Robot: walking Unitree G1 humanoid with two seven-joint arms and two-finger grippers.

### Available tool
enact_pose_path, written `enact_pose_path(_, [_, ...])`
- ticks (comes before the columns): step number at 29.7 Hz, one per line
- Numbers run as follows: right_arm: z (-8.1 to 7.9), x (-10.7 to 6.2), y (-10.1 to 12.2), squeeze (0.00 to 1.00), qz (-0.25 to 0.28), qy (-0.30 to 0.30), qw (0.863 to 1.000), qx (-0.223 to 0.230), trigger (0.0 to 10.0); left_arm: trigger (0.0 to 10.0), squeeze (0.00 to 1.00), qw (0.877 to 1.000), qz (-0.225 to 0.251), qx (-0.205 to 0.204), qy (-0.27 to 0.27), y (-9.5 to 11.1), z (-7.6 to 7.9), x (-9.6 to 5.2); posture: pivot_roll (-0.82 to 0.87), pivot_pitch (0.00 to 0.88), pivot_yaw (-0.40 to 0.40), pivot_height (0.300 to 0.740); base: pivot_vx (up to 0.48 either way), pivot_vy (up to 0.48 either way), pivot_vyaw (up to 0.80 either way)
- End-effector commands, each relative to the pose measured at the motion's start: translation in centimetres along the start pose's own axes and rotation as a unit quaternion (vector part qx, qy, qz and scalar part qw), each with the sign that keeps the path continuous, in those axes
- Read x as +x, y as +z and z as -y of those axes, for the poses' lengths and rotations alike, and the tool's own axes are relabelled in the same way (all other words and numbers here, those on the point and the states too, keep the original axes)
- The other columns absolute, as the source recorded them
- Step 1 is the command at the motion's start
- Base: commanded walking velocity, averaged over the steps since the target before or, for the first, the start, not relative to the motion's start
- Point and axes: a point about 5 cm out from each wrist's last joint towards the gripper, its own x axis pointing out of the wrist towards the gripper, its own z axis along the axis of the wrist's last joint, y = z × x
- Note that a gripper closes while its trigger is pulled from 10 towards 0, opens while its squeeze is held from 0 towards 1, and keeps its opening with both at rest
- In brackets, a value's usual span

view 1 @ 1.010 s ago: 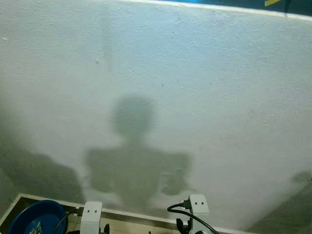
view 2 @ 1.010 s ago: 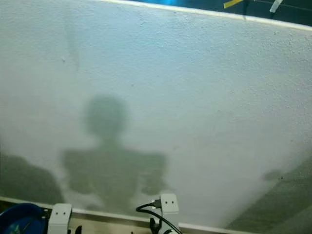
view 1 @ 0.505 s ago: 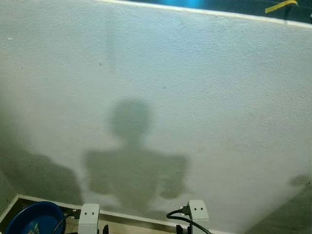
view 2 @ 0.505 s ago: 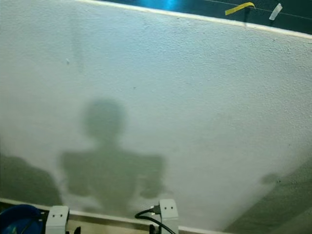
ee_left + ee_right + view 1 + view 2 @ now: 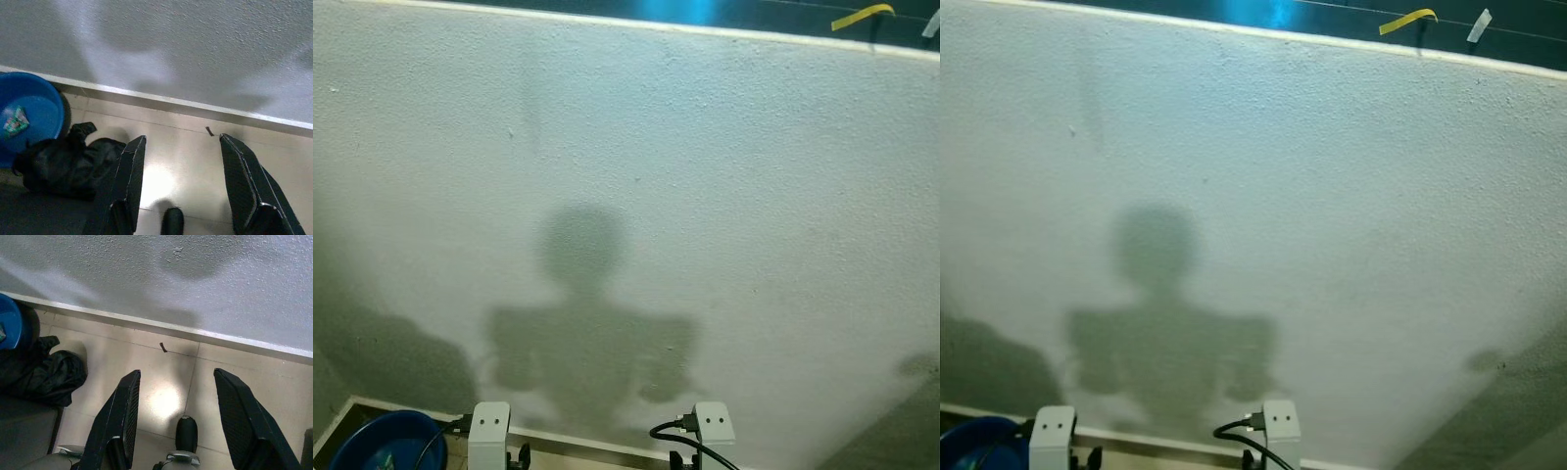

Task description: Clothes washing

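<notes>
Two grippers hang over the tiled floor (image 5: 161,367) near the wall (image 5: 705,196), both with jaws spread wide and empty: the left gripper (image 5: 183,169) and the right gripper (image 5: 178,401). Dark clothes (image 5: 63,164) lie heaped on the floor, touching a blue basin (image 5: 29,115) that stands at the wall's foot.
</notes>
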Motion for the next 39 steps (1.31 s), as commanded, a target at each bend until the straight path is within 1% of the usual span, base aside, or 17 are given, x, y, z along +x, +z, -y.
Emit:
enact_pose_path(1, [0.2,-0.2,-0.8,0.0,-0.012,-0.008,1.0,0.009,10.0,10.0,0.0,1.0,-0.017,-0.004,-0.013,-1.0,0.4,-0.3,0.02,0.014,-0.023,0.74,0.0,0.0,0.0])
enact_pose_path(3, [0.0,-0.2,-0.7,0.0,-0.011,-0.007,1.0,0.01,10.0,10.0,0.0,1.0,-0.016,-0.001,-0.016,-1.0,0.4,-0.3,0.02,0.025,-0.026,0.74,0.0,0.0,0.0])
enact_pose_path(10, [-0.4,0.0,-0.4,0.0,-0.011,0.001,1.0,0.008,10.0,10.0,0.0,1.0,-0.015,-0.007,-0.016,-0.8,0.3,-0.2,0.02,0.024,-0.029,0.74,0.0,0.0,0.0])
enact_pose_path(14, [-0.3,0.1,-0.1,0.0,-0.01,0.001,1.0,0.011,10.0,10.0,0.0,0.999,-0.016,0.001,-0.028,-0.6,0.5,-0.1,0.03,0.024,-0.031,0.74,0.0,0.0,0.0])
enact_pose_path(17, [-0.3,0.1,0.0,0.0,-0.009,0.0,1.0,0.012,10.0,10.0,0.0,1.0,-0.011,0.0,-0.019,-0.5,0.3,-0.1,0.03,0.017,-0.029,0.74,0.0,0.0,0.0])
enact_pose_path(19, [-0.2,0.1,-0.1,0.0,-0.009,0.001,1.0,0.008,10.0,10.0,0.0,1.0,-0.009,-0.009,-0.01,-0.4,0.1,-0.1,0.02,0.009,-0.026,0.74,0.0,0.0,0.0])
enact_pose_path(21, [0.0,0.0,-0.2,0.0,-0.01,-0.007,1.0,0.012,10.0,10.0,0.0,1.0,-0.018,-0.012,-0.019,-0.6,0.5,-0.1,0.01,0.007,-0.021,0.74,0.0,0.0,0.0])
enact_pose_path(25, [0.2,0.0,-0.3,0.0,-0.011,-0.011,1.0,0.014,10.0,10.0,0.0,0.999,-0.023,-0.008,-0.03,-0.9,0.9,-0.1,0.01,0.001,-0.02,0.74,0.0,0.0,0.0])
enact_pose_path(27, [0.0,0.0,-0.4,0.0,-0.011,-0.003,1.0,0.011,10.0,10.0,0.0,0.999,-0.025,0.009,-0.039,-1.0,1.2,-0.1,0.01,0.0,-0.019,0.74,0.0,0.0,0.0])
enact_pose_path(28, [0.0,0.0,-0.4,0.0,-0.011,-0.003,1.0,0.011,10.0,10.0,0.0,0.999,-0.025,0.009,-0.039,-1.0,1.2,-0.1,0.01,0.0,-0.019,0.74,0.0,0.0,0.0])
enact_pose_path(30, [0.0,-0.1,-0.5,0.0,-0.013,-0.002,1.0,0.014,10.0,10.0,0.0,0.999,-0.028,0.023,-0.039,-1.1,1.1,-0.2,0.01,0.0,-0.02,0.74,0.0,0.0,0.0])
enact_pose_path(33, [0.1,-0.1,-0.6,0.0,-0.015,-0.003,1.0,0.015,10.0,10.0,0.0,0.999,-0.027,0.013,-0.023,-1.1,0.5,-0.2,0.02,0.0,-0.01,0.74,0.0,0.0,0.0])
enact_pose_path(34, [0.1,-0.1,-0.6,0.0,-0.014,-0.005,1.0,0.014,10.0,10.0,0.0,0.999,-0.028,0.002,-0.019,-1.1,0.4,-0.2,0.01,0.0,-0.005,0.74,0.0,0.0,0.0])
enact_pose_path(36, [0.1,-0.1,-0.6,0.0,-0.014,-0.005,1.0,0.014,10.0,10.0,0.0,0.999,-0.028,0.002,-0.019,-1.1,0.4,-0.2,0.01,0.0,-0.005,0.74,0.0,0.0,0.0])
enact_pose_path(37, [0.2,-0.1,-0.7,0.0,-0.013,-0.01,1.0,0.016,10.0,10.0,0.0,0.999,-0.031,-0.004,-0.022,-1.1,0.5,-0.2,0.0,0.0,-0.004,0.74,0.0,0.0,0.0])
enact_pose_path(38, [0.6,-0.2,-0.8,0.0,-0.015,-0.019,0.999,0.022,10.0,10.0,0.0,0.999,-0.036,-0.004,-0.034,-1.4,1.1,-0.2,-0.01,0.0,-0.013,0.74,0.0,0.0,0.0])
enact_pose_path(39, [0.6,-0.2,-0.8,0.0,-0.015,-0.019,0.999,0.022,10.0,10.0,0.0,0.999,-0.036,-0.004,-0.034,-1.4,1.1,-0.2,-0.01,0.0,-0.013,0.74,0.0,0.0,0.0])
